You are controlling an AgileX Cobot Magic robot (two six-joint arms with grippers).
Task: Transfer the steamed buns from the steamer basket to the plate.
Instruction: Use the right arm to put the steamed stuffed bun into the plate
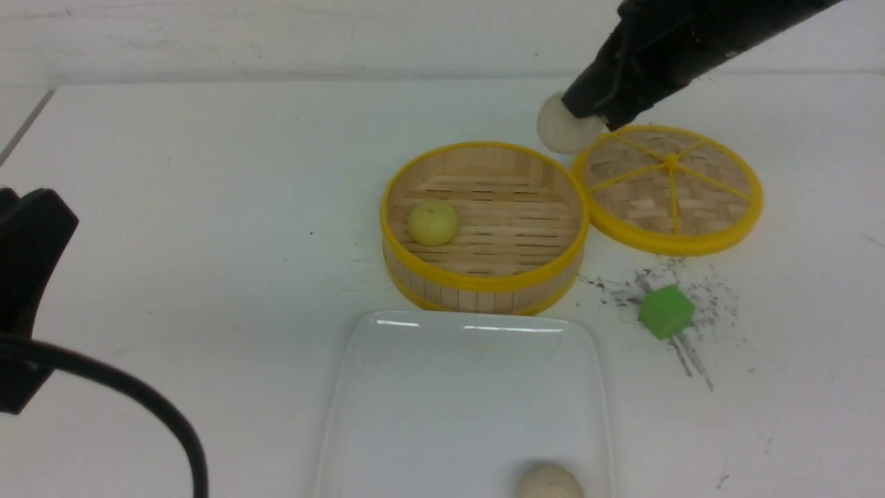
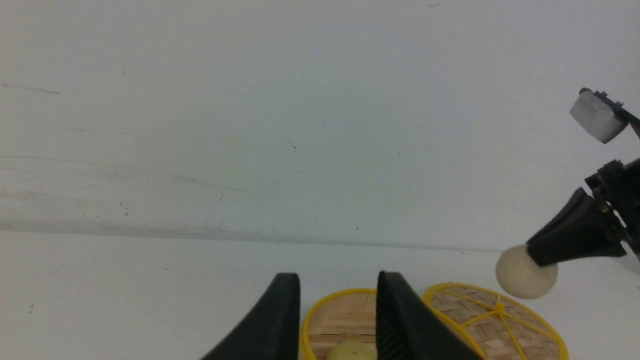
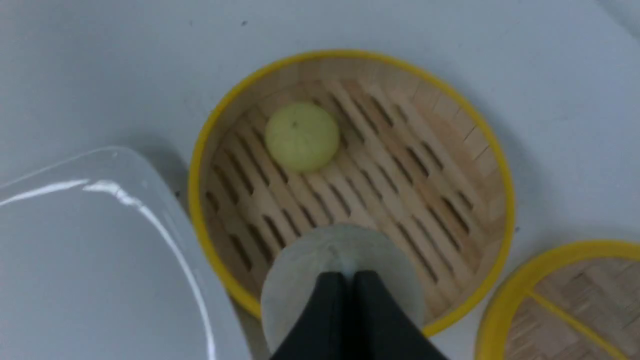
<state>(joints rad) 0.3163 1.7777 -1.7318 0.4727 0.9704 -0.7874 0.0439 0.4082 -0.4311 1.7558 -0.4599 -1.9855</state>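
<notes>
- White counter [image 1: 207,173], scuffed with grey marks, carries everything; a round bamboo steamer basket with yellow rims [image 1: 484,282] sits at its middle.
- The right gripper [image 1: 586,119] is clamped tight on an off-white dome-shaped bun [image 1: 561,133]. It pinches the soft top, so the bun hangs above the basket's far rim, probably lifted clear for the carry to the plate.
- A pale yellow-green bun [image 1: 433,223], smooth and round, lies on the basket's slatted floor near its left wall, not yet moved.
- A glossy white rectangular plate [image 1: 463,387] lies just in front of the basket, likely to keep each carry short. A beige bun [image 1: 550,483] rests at the plate's edge farthest from the basket.
- A flat woven lid with yellow spokes [image 1: 671,187] lies just right of the basket, leaving the basket open.
- The left gripper [image 2: 337,320] holds nothing, its jaws apart, well left of the basket.
</notes>
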